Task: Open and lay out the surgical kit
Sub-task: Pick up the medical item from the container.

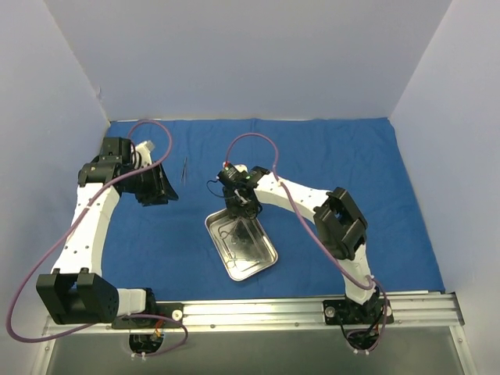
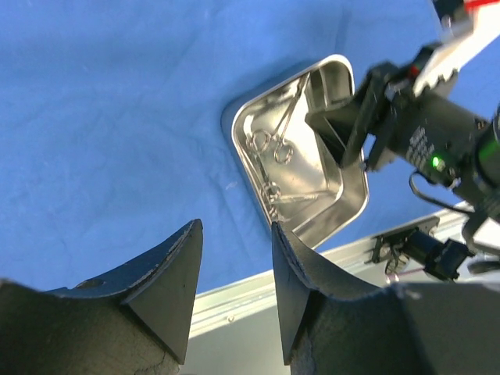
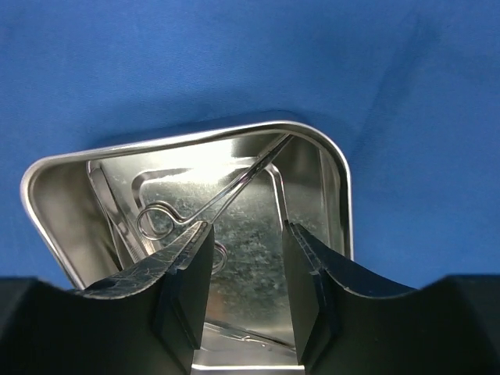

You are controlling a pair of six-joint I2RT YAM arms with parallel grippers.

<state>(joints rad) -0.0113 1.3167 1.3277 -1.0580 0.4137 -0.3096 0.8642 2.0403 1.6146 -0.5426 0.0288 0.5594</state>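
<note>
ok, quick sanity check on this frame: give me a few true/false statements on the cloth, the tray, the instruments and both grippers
1. The blue cloth lies spread out under the tray. True.
2. The tray is empty. False: instruments lie in it.
3. The right gripper is open over the tray. True.
4. The left gripper is shut on an instrument. False: it is open and holds nothing.
5. A lone instrument lies on the cloth outside the tray. True.
</note>
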